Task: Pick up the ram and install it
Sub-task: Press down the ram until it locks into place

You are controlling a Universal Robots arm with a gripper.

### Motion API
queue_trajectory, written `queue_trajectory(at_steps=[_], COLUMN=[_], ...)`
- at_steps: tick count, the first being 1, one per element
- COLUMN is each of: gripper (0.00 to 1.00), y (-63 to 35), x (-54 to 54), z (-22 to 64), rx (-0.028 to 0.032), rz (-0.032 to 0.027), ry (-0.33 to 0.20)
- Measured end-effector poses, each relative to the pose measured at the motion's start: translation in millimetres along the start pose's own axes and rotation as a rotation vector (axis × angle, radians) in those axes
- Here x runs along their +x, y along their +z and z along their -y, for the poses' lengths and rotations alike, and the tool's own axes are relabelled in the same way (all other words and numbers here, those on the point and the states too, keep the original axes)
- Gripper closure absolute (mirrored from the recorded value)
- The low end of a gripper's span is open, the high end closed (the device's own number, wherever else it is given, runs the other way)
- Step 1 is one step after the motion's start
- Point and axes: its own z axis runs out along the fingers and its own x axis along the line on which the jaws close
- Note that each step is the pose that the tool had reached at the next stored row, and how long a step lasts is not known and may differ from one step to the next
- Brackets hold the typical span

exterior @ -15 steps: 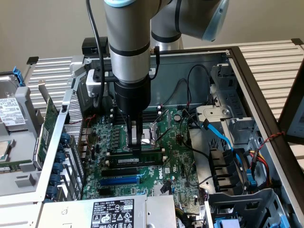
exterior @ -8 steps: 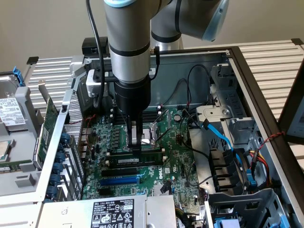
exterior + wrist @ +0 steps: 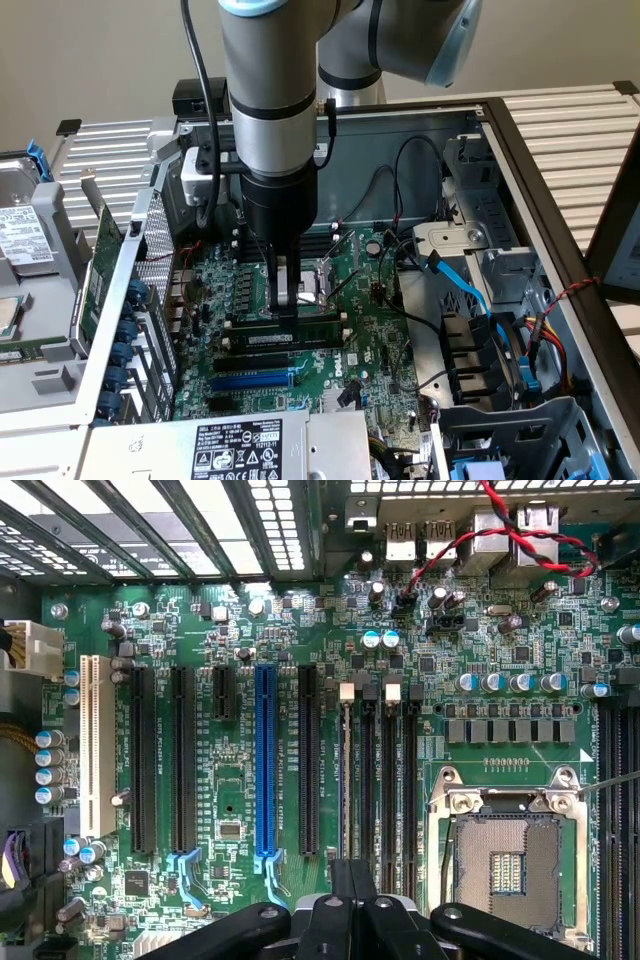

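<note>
In your exterior view, left to right: green expansion card [image 3: 100,262] stands outside the case; pincer [image 3: 284,312] clenched over the motherboard [image 3: 370,345], apparently pressing the ram [image 3: 285,341] into its slot.

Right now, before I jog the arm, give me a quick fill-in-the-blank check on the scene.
The pincer, tips down at the ram, is ___.
The CPU socket beside the memory slots holds ___ chip.
The long expansion slot between black ones is ___ in colour.
Missing words: shut; no; blue.
</note>
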Motion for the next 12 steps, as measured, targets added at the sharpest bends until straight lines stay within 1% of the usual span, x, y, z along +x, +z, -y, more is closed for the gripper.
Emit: queue_trajectory(at_steps=[12], gripper=[0.89], y=[2.5], x=[0.1], z=[-0.1], rx=[-0.0004], rz=[0.0032], ry=[0.0])
